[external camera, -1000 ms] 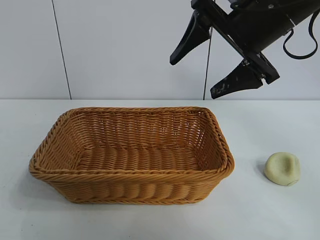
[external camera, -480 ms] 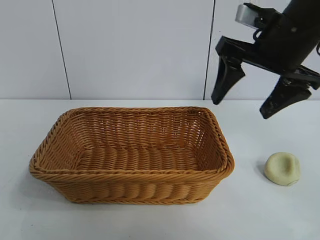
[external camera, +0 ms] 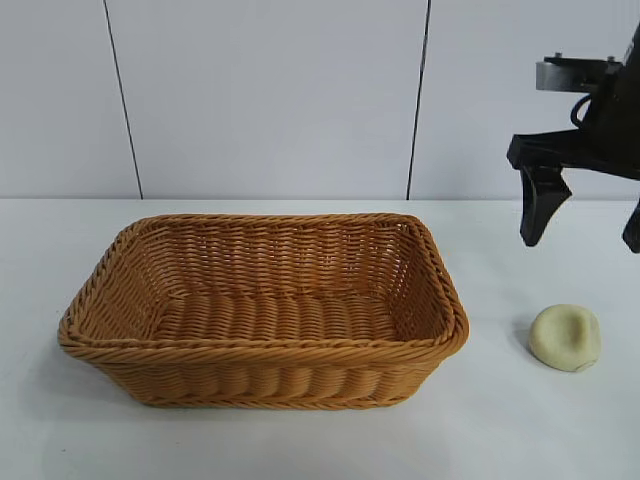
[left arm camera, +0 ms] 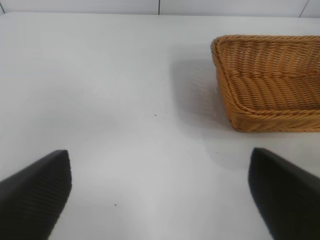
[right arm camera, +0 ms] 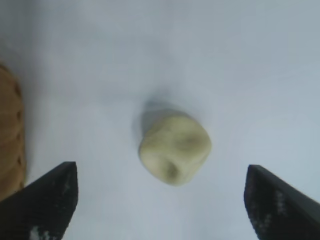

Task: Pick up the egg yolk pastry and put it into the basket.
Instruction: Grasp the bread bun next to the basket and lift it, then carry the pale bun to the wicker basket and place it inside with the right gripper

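Egg yolk pastry (external camera: 565,337): small pale cream dome, matte, with a shallow dent; lies on the white table (external camera: 520,430) directly beneath the right gripper (right arm camera: 160,192), apart from it, framed by its widely spread jaws. Probably light, soft and easily crushed; best pinched gently across its rounded sides. Basket (external camera: 262,305): golden-brown wicker, rectangular, braided rim, sloping walls, beside the pastry. Left gripper (left arm camera: 160,192): wide open, idle, short of the basket.

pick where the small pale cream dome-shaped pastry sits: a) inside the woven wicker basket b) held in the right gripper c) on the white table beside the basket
c, the pastry lies on the white table, apart from the wicker basket, below the open right gripper.
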Motion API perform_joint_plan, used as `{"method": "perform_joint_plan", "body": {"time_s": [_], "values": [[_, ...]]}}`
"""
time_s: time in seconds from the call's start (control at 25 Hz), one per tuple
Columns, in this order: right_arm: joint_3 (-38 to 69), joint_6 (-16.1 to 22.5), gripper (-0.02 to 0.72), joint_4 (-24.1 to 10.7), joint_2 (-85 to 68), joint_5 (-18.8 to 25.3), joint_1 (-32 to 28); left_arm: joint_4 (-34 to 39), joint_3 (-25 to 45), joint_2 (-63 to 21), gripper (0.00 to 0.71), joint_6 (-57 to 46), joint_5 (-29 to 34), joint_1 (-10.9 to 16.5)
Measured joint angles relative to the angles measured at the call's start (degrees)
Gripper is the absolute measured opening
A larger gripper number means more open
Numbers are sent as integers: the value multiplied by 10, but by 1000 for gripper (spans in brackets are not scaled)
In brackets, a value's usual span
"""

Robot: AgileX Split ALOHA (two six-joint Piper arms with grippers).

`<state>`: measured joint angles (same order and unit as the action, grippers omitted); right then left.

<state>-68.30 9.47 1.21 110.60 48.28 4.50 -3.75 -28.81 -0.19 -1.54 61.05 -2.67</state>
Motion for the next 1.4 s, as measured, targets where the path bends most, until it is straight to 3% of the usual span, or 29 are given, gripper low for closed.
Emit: {"method": "perform_joint_plan", "body": {"time_s": [0.4, 0.48, 0.68, 0.76, 1.4], "values": [[0, 0, 636, 6, 65, -38, 0, 0, 0, 0, 692, 0, 0, 0], [0, 0, 568, 7, 65, -39, 0, 0, 0, 0, 692, 0, 0, 0], [-1, -1, 238, 9, 65, -29, 0, 0, 0, 0, 692, 0, 0, 0], [-1, -1, 176, 9, 59, -24, 0, 0, 0, 0, 692, 0, 0, 0], [-13, -16, 148, 8, -125, 8, 0, 0, 0, -1, 692, 0, 0, 0]]}}
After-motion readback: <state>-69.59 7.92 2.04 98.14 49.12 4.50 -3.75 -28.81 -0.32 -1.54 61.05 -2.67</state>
